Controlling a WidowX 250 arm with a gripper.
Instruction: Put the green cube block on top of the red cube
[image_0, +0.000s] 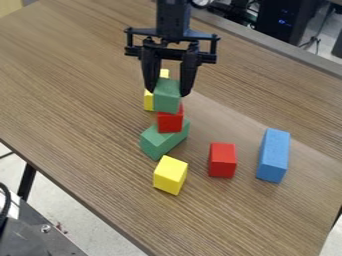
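At the upper middle, the black gripper hangs over the table, its two fingers closed against the left and right sides of the green cube. That cube sits directly above the red cube, overlapping its top in this view; whether the two touch is hard to tell. The red cube rests on a larger green block, which lies on the wooden table.
Behind the stack, partly covered by the green cube, is something yellow. In front stands a yellow block. To the right are another red block and a long blue block.
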